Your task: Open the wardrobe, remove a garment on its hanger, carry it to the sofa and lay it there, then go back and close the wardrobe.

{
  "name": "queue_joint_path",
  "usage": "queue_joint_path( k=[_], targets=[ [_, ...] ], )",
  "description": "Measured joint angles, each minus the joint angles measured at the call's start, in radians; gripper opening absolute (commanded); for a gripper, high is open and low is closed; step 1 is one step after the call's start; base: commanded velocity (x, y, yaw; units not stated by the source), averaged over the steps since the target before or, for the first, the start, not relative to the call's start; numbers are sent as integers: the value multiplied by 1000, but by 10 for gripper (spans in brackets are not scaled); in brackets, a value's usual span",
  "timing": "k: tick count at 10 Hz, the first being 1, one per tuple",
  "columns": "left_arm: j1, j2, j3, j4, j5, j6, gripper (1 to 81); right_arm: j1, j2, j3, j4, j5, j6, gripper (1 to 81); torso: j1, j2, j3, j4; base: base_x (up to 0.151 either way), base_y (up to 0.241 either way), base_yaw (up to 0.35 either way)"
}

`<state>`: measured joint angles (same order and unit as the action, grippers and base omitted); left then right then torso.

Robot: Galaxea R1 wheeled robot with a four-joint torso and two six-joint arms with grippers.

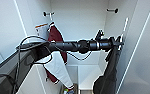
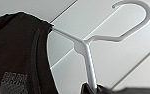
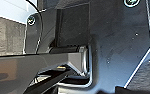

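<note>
The tall white wardrobe (image 1: 78, 20) stands open, its pale interior walls and back panel exposed, and the robot's black left arm reaches into it from the side toward the inner face of the door on the far side. At the end of that arm the left gripper (image 1: 119, 43) is pinched on the thin white plastic hanger (image 1: 125, 25), whose stem rises just above the gripper beside the wardrobe's door edge. In the left wrist view the same hanger (image 2: 87, 50) shows its curved hook free in the air, against the wardrobe's white panels, with the hanger's lower stem caught between dark fingertips (image 2: 89, 88). The long black fabric garment (image 1: 108, 75) hangs from the hanger straight down below the gripper, inside the wardrobe near its floor; its dark shoulder (image 2: 18, 52) drapes over one hanger arm. Deeper in the wardrobe, a maroon garment with a white panel (image 1: 56, 57) hangs from a small dark hook (image 1: 48, 13) on the wall. Whether the right gripper is spread or pressed together I cannot tell.
</note>
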<state>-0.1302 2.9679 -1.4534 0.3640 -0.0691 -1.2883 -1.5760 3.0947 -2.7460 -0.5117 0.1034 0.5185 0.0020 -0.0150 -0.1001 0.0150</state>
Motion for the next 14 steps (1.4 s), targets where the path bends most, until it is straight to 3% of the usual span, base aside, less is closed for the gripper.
queue_joint_path(
  k=[9, 14],
  targets=[
    [97, -90, 101, 26, -84, 4, 10, 2, 0, 0, 0, 0, 0, 811, -1, -1, 0, 0, -112, 0, 0],
    [111, -121, 129, 29, -93, 9, 10, 2, 0, -1, 0, 0, -1, 811, 0, -1, 0, 0, -117, 0, 0]
  ],
)
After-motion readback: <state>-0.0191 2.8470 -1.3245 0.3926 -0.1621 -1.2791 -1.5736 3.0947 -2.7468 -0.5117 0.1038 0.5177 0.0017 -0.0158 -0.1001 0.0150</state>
